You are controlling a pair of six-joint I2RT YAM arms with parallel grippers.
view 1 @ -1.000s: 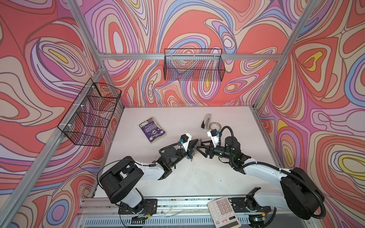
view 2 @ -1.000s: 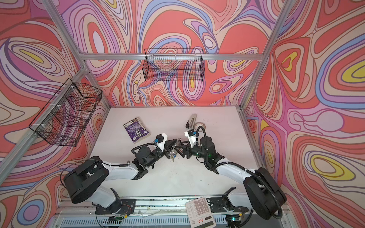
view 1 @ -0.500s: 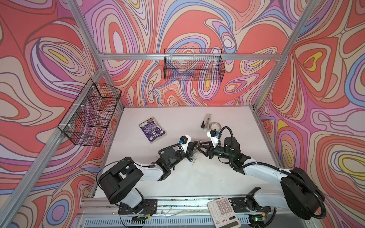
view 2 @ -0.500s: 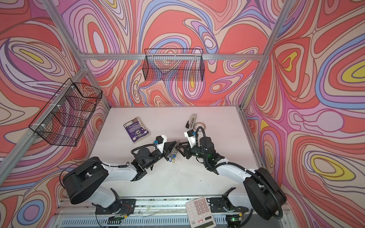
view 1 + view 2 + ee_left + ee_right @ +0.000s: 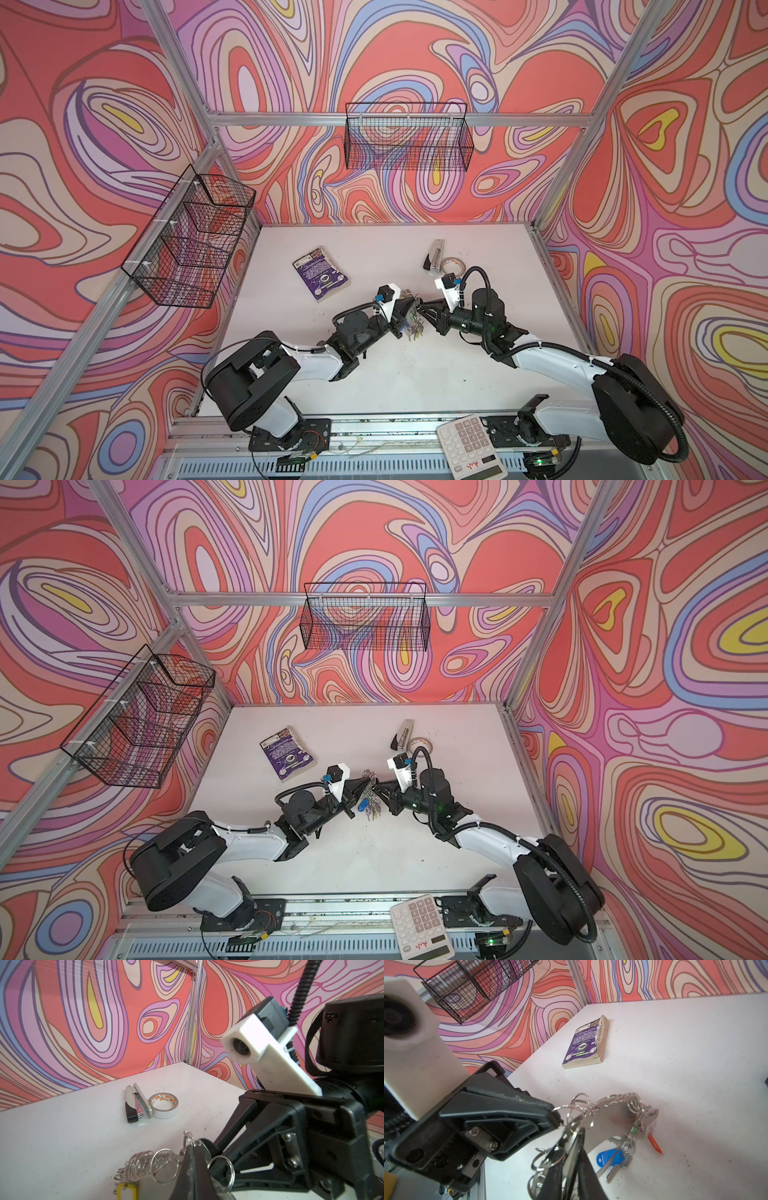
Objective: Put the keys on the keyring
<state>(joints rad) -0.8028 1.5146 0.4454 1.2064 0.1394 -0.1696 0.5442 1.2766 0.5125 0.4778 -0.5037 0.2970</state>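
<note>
Plainly, the keyring (image 5: 616, 1120) is held up over the counter (image 5: 695, 1053), apparently so its rim rings hang free. The left claw (image 5: 557, 1119) is clenched on a small ring at the plate's edge. The right claw (image 5: 377, 789) is pinched nearly closed on metal just beside it, seemingly the rim. I cannot pick out the black-tagged key. Dangling keys, one with a blue tag (image 5: 609, 1158), crowd the rim. The book (image 5: 586, 1043), stapler (image 5: 135, 1101) and tape (image 5: 164, 1105) lie well apart.

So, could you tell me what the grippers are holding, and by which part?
Both hold the keyring: the left gripper pinches its ring-lined rim, and the right gripper clamps the plate's edge right beside it.
</note>
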